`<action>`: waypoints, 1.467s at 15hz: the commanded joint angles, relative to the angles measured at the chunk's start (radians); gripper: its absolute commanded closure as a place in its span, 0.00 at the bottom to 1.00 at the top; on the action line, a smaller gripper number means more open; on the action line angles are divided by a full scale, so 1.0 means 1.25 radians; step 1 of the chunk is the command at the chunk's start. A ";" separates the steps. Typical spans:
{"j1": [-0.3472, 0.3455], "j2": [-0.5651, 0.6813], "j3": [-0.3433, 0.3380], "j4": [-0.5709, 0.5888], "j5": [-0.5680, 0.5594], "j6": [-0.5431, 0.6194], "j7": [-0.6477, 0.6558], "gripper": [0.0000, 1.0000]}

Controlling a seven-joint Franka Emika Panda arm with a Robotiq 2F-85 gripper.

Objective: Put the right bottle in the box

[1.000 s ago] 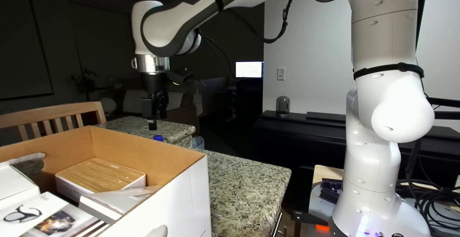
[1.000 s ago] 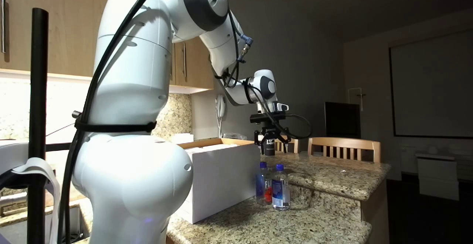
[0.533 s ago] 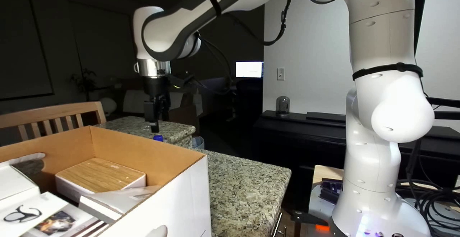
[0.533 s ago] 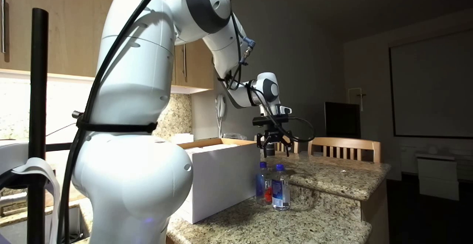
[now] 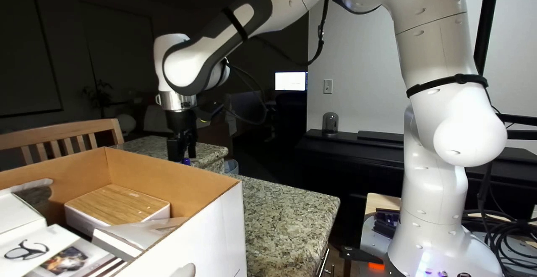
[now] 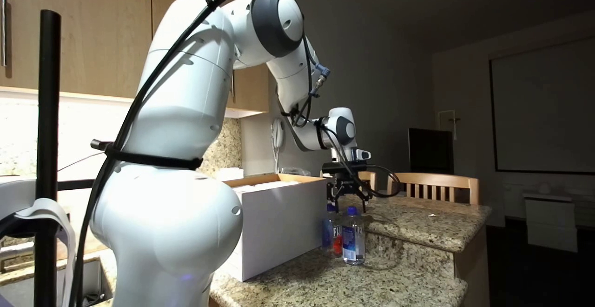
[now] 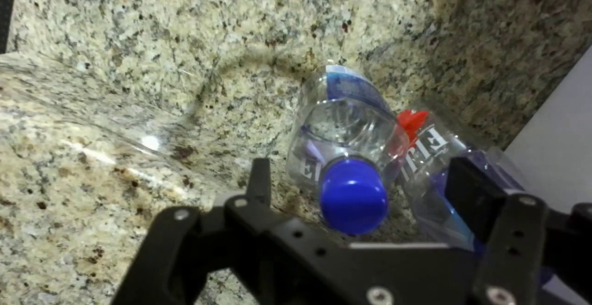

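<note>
The right bottle [image 6: 354, 244], clear with a blue cap and blue label, stands upright on the counter in an exterior view. In the wrist view it [image 7: 349, 125] stands between my fingers, apart from both. My gripper [image 6: 350, 209] is open, pointing down, fingertips about level with the caps; it also shows in the wrist view [image 7: 364, 187]. Another clear bottle [image 6: 331, 237], with a red mark, stands between the right bottle and the box; in the wrist view a finger partly hides it [image 7: 430, 157]. The white cardboard box [image 6: 283, 228] also shows in an exterior view [image 5: 212, 231].
Inside the box are a wood-topped case [image 5: 119, 203], papers and packages. A raised granite ledge [image 6: 418, 218] runs close behind the bottles; it fills the left of the wrist view [image 7: 83, 194]. Wooden chairs [image 6: 430, 183] stand beyond it.
The gripper has come down from above the bottles to the height of their caps, fingers still apart. The bottles and the box have not moved.
</note>
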 commanded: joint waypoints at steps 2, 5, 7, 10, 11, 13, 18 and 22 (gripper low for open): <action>0.001 0.031 -0.001 0.017 -0.010 0.043 0.024 0.41; 0.001 0.037 -0.004 0.022 -0.014 0.049 0.028 0.61; 0.003 0.033 -0.006 0.023 -0.018 0.044 0.035 0.74; 0.006 0.024 -0.007 0.028 -0.023 0.039 0.048 0.89; 0.007 0.022 -0.007 0.027 -0.027 0.038 0.052 0.87; 0.007 0.017 -0.007 0.023 -0.030 0.035 0.056 0.86; 0.008 0.001 -0.007 0.014 -0.036 0.026 0.057 0.85; 0.009 -0.031 -0.002 0.015 -0.036 -0.005 0.043 0.85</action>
